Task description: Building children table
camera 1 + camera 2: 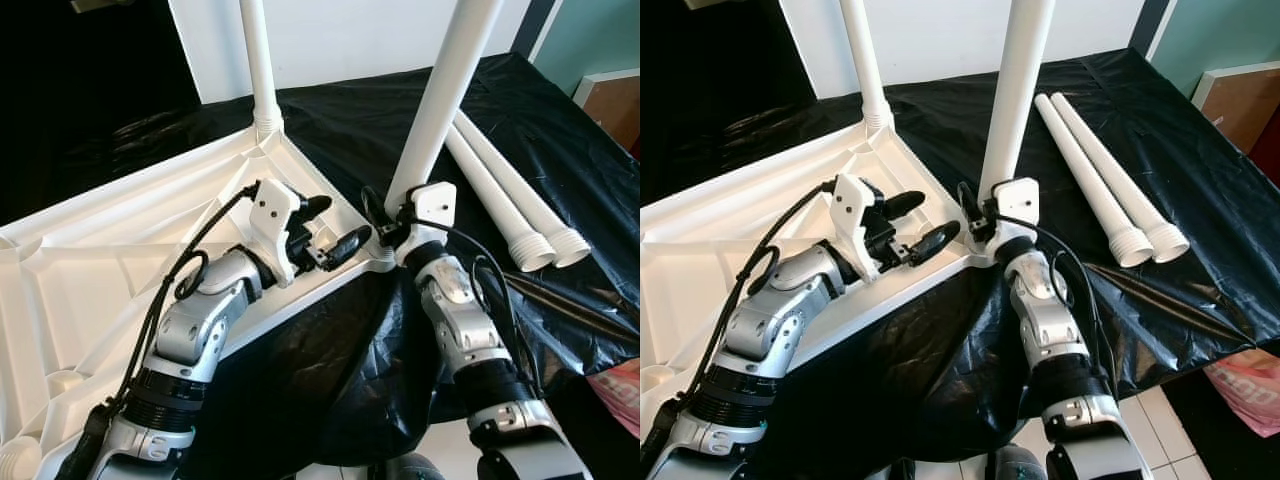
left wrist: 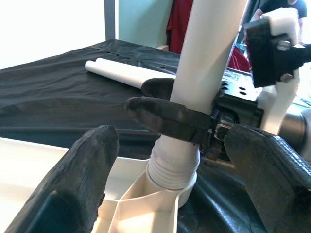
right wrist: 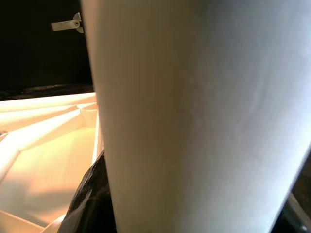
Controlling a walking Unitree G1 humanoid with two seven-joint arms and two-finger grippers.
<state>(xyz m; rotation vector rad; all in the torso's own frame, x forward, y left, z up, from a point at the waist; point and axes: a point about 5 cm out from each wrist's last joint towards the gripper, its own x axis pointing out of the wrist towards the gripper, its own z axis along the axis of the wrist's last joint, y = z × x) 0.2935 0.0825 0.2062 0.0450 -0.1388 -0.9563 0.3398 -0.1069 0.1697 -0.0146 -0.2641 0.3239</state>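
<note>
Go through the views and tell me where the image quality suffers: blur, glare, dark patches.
Left eye view: sharp, evenly lit, with a near-black upper left corner. Left wrist view: the left gripper's fingers are soft and out of focus. Right wrist view: the table leg is close and featureless, the tabletop underside glows orange, overexposed.

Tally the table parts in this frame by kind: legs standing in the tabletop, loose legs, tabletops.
Legs standing in the tabletop: 2, the far corner leg and the near corner leg held by the right pincer
Loose legs on the black sheet: 2
Tabletop, upside down: 1
Total: 5
</note>
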